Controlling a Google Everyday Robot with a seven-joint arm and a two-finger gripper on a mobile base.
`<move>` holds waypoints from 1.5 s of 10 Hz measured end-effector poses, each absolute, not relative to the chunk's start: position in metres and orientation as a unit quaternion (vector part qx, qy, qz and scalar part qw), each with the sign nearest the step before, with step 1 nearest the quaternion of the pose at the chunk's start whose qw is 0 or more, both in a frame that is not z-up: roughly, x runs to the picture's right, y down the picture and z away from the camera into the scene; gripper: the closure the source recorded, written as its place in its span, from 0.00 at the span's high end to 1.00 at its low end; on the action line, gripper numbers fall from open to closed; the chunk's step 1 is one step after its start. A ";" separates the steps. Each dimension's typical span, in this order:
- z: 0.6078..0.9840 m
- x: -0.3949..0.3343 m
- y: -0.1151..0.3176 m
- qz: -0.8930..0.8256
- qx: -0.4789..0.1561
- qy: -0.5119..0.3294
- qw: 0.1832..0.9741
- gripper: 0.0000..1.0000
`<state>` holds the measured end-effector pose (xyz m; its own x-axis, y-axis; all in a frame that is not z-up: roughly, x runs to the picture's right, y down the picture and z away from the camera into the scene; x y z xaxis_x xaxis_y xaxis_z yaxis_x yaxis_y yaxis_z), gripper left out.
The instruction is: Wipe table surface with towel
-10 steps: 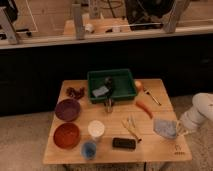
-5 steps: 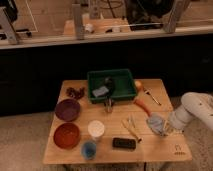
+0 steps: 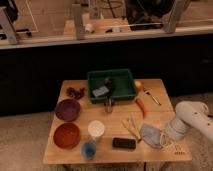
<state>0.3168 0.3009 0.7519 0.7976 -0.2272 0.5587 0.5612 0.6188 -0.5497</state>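
No legible text; mark [image 3: 176, 148] on table [image 3: 160, 107] corner unreadable; end effector [image 3: 163, 139] at towel [image 3: 149, 133], right side.

the wooden table [image 3: 159, 114] carried a green bin [image 3: 94, 83] at its 12 o'clock edge, with a dark red cluster [image 3: 76, 92] at 10 and an orange fruit [image 3: 138, 85] at 1. a purple bowl [image 3: 67, 109] sat at 9, a red bowl [image 3: 66, 135] at 8. a white cup [image 3: 96, 129] stood near the middle, a blue cup [image 3: 89, 148] at 7, and a black device [image 3: 124, 143] at 6. the grey towel [image 3: 149, 134] lay at 4, and the gripper [image 3: 166, 138] was at its right edge.
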 end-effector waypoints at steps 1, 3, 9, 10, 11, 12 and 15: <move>0.749 0.326 0.309 -0.224 -0.381 -0.218 0.870 0.00; 0.745 0.355 0.314 -0.215 -0.391 -0.198 0.873 0.00; 0.746 0.457 0.304 -0.131 -0.387 -0.121 0.905 0.00; 0.749 0.460 0.299 -0.128 -0.381 -0.121 0.908 0.00; 0.755 0.457 0.293 -0.129 -0.375 -0.123 0.910 0.00; 0.761 0.451 0.286 -0.131 -0.368 -0.125 0.912 0.00; 0.784 0.401 0.256 -0.144 -0.341 -0.135 0.919 0.00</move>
<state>0.4014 0.2562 0.7839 0.9220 -0.1722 0.3469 0.3567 0.7262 -0.5877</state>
